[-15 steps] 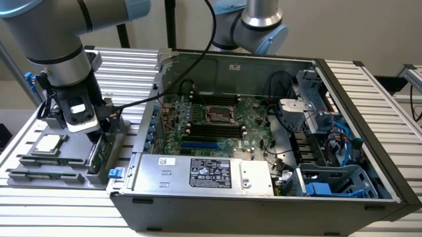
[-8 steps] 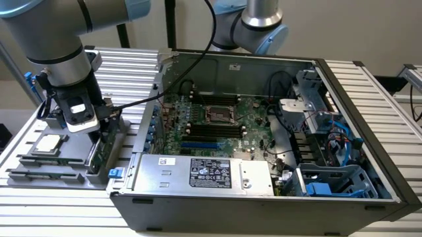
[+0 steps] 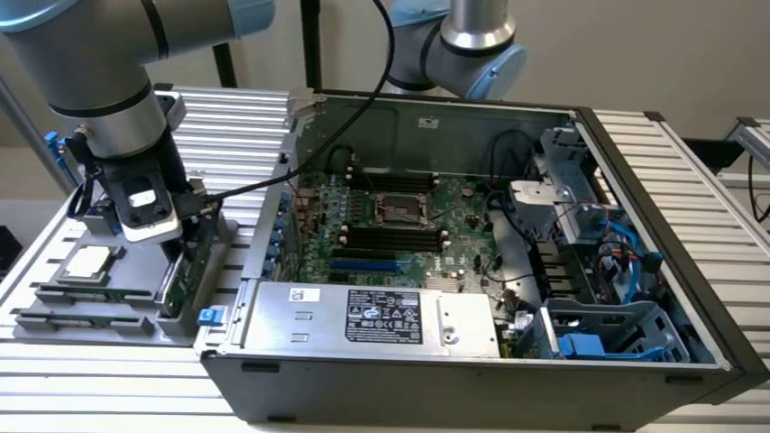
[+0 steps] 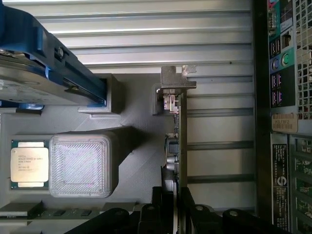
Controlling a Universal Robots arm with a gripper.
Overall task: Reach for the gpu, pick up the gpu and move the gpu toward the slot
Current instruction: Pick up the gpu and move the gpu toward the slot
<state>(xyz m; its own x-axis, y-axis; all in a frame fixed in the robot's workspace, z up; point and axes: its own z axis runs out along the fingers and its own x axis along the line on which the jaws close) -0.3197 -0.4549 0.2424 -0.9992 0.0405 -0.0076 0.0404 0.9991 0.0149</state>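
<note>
- While the gpu stands on edge in the gray holder, its long axis runs parallel to the wall of the computer case, with its silver bracket at the end away from the gripper.
- The gripper is clamped on the gpu, with a finger on each face.
- The holder carries one gpu, one processor chip and one hard drive.
- One case lies open on the slatted surface, with a motherboard inside.

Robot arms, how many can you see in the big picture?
2. One arm on the exterior view's left, above the grey tray; a second arm behind the open computer case. Others may be out of frame.
</note>
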